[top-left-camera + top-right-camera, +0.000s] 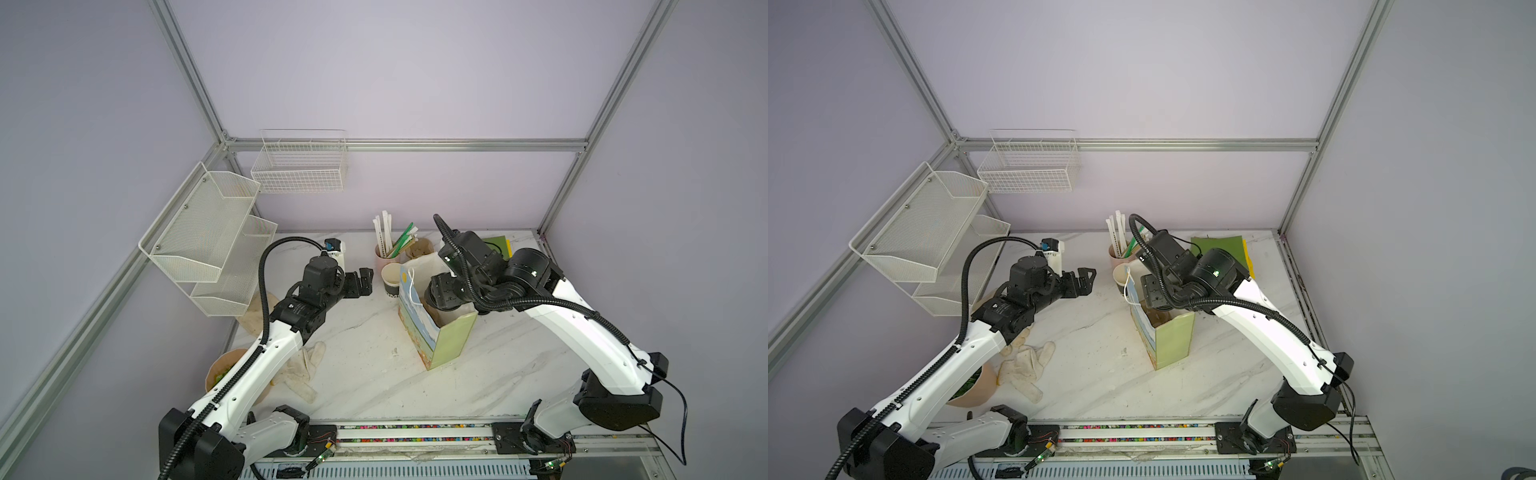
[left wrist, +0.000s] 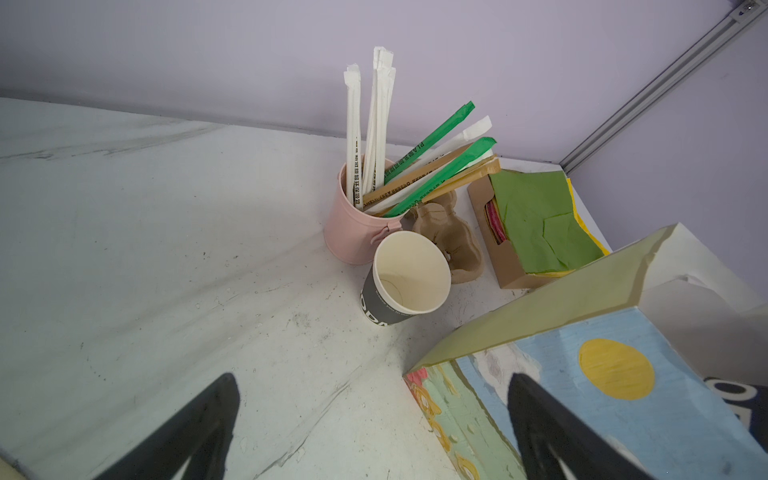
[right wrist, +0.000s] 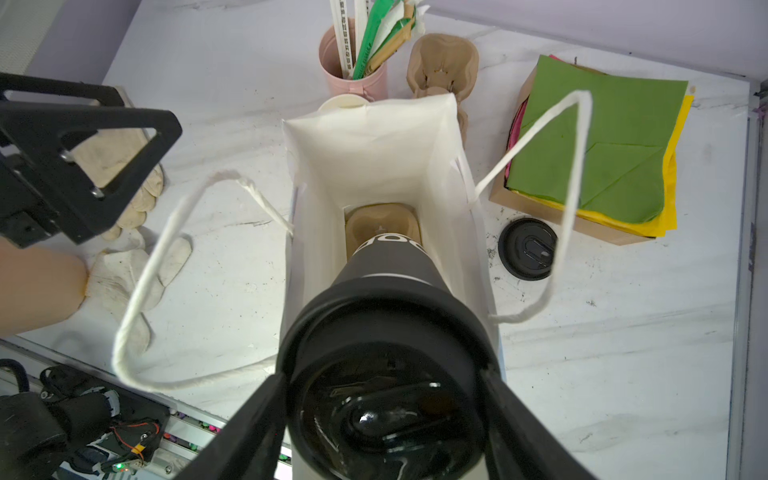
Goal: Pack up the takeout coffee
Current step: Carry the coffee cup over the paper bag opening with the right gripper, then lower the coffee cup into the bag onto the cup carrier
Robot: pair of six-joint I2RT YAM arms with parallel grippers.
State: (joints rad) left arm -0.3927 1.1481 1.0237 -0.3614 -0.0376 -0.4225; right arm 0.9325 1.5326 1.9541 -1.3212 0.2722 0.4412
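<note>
Green-sided paper gift bag (image 1: 451, 340) upright in both top views; left gripper (image 1: 365, 284) at its ten o'clock, fingers spread wide. Left wrist: "PLA" on green straw sleeve (image 2: 432, 138); lidless black paper cup (image 2: 409, 274), lettering cut off. Right wrist: right gripper (image 3: 384, 395) clamped on black lidded takeout coffee (image 3: 390, 266), inside bag.

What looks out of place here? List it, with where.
A loose black lid lies flat beside the paper bag, while the lidless cup stands uncovered by the straws. Soiled work gloves lie crumpled near the left arm. No spill shows.
</note>
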